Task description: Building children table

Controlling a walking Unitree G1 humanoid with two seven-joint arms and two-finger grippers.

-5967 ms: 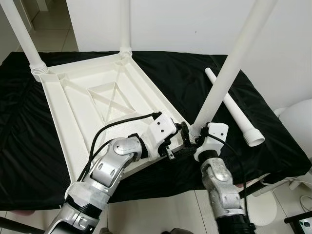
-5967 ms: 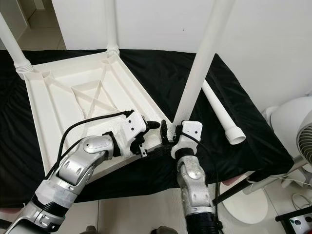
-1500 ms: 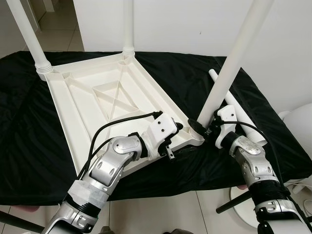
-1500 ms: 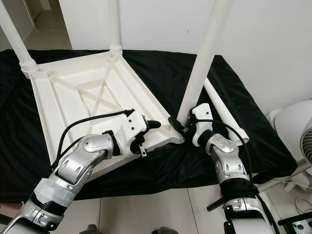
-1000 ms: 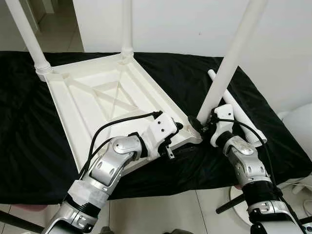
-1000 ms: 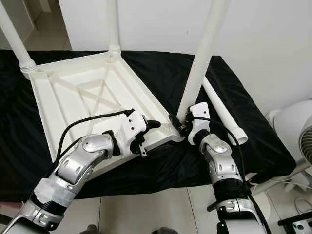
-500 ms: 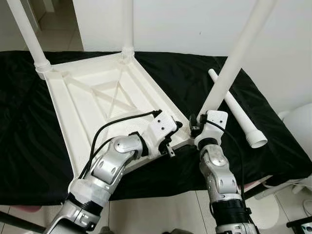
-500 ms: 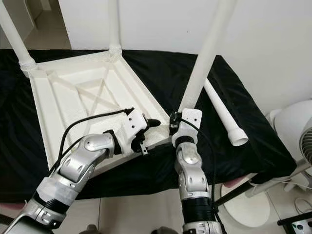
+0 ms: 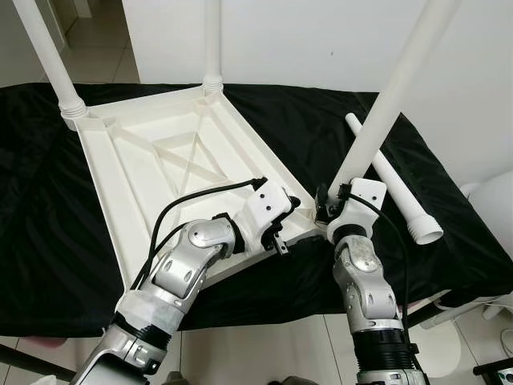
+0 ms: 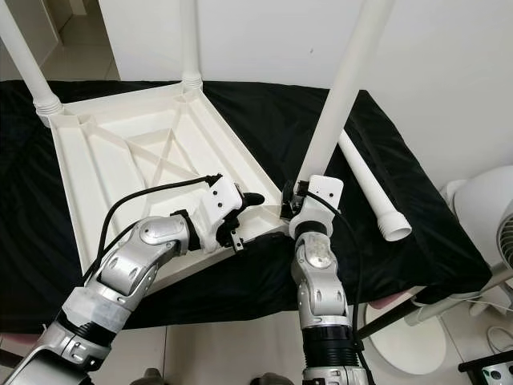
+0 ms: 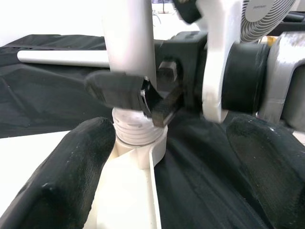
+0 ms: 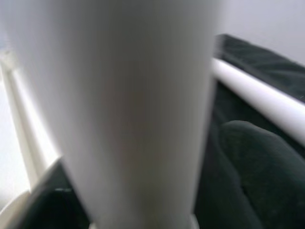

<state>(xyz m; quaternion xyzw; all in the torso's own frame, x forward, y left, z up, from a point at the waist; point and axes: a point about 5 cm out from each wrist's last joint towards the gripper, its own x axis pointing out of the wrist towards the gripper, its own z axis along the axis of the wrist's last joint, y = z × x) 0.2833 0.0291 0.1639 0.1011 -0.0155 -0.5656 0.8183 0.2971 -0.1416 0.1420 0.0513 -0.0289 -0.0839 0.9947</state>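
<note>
My right claw (image 9: 327,210) was open around the near-right leg (image 9: 393,96) at its base; my left claw (image 9: 287,218), fingers apart, was near the upturned tabletop (image 9: 144,168).

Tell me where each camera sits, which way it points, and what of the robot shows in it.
Left eye view: head, looking down at the upturned table top; both silver arms show.
Right eye view: the same scene from the head's other eye.
Left wrist view: along the left gripper, open, toward the near leg, with the right gripper open around it.
Right wrist view: close up on that leg.
Shared: both wrist views show the loose leg.
</note>
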